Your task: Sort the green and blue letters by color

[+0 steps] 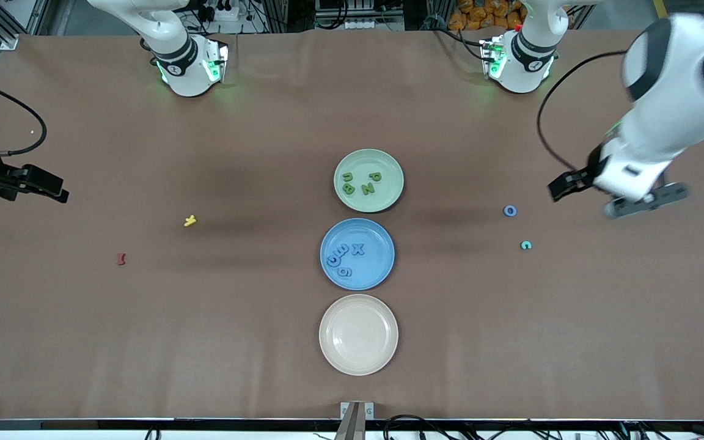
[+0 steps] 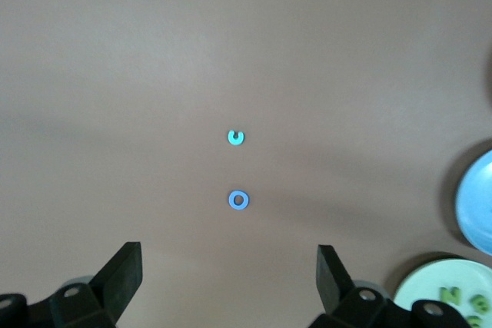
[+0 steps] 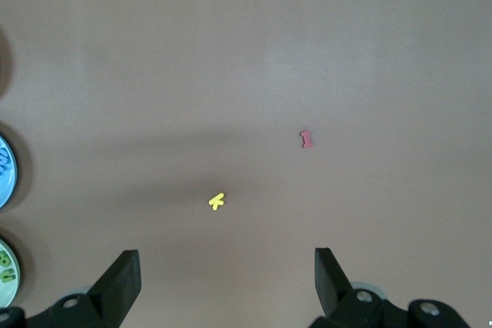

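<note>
green plate [image 1: 388, 197]: 4 green letters [image 1: 362, 183] | blue plate [image 1: 371, 275]: 4 blue letters [image 1: 344, 256] | blue O [image 1: 510, 211] on table [image 1: 254, 342] | left hand [image 2: 229, 282]: fingers apart, empty | right hand [image 3: 227, 286]: fingers apart, empty

Three plates: green [image 1: 388, 189], blue [image 1: 376, 269], cream [image 1: 358, 360]. Four green letters [image 1: 361, 183]. Five blue letters [image 1: 344, 256], including one O [image 1: 510, 211]. One teal letter [image 1: 526, 245], one yellow [image 1: 190, 221], one dark red [image 1: 121, 259].
</note>
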Robot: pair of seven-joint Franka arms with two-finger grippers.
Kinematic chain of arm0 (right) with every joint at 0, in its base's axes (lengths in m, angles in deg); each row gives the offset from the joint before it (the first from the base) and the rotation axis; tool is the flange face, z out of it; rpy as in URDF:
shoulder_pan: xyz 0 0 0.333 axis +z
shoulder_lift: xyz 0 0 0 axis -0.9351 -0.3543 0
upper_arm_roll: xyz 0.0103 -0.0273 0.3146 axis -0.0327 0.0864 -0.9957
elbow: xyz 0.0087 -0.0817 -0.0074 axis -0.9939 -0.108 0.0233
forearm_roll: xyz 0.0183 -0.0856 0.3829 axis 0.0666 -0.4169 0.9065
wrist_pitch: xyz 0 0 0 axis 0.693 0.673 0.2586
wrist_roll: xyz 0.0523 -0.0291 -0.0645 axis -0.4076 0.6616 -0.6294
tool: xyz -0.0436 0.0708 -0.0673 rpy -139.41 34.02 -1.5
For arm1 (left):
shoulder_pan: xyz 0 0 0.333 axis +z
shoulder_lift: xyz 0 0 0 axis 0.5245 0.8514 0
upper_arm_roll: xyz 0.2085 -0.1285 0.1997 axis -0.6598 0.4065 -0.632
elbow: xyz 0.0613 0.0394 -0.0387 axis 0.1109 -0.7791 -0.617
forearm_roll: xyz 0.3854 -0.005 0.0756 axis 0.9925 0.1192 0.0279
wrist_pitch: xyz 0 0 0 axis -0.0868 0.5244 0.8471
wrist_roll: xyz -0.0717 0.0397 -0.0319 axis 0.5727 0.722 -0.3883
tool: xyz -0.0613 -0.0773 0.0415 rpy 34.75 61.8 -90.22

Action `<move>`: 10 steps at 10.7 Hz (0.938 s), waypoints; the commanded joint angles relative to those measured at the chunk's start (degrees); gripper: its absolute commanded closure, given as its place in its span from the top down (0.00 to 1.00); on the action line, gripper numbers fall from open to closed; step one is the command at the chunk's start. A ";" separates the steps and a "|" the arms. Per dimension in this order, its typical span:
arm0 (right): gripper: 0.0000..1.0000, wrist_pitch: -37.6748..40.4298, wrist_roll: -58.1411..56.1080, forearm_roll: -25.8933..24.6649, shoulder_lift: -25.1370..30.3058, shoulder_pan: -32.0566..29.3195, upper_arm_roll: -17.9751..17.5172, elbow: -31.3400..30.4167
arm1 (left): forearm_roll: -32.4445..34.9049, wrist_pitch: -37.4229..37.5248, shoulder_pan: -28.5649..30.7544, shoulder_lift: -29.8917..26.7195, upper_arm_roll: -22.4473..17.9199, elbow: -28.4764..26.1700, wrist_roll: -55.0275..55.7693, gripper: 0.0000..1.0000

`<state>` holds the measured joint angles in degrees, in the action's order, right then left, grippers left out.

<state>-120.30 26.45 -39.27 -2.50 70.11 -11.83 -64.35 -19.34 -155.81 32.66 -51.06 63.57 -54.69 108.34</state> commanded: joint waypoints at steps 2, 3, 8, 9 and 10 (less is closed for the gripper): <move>1.00 0.47 0.70 0.18 -0.46 0.11 0.04 1.19 | -1.36 3.04 -1.11 0.08 -1.84 9.83 -1.95 1.00; 1.00 0.47 0.70 0.18 -0.46 0.11 0.04 1.19 | -2.06 3.12 -1.11 -0.18 -1.84 9.93 -2.04 1.00; 1.00 0.47 0.70 0.18 -0.46 0.11 0.04 1.19 | -1.27 11.12 -0.85 -0.27 -1.41 15.02 -13.71 1.00; 1.00 0.47 0.70 0.18 -0.46 0.11 0.04 1.19 | -1.36 11.12 -0.67 -0.36 -1.32 15.11 -13.73 1.00; 1.00 0.47 0.70 0.18 -0.46 0.11 0.04 1.19 | -1.45 11.82 -0.67 -0.45 -1.23 15.55 -13.73 1.00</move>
<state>-120.31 26.45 -39.27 -2.51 70.12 -11.83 -64.32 -19.78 -146.25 31.73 -52.22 62.22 -41.36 96.61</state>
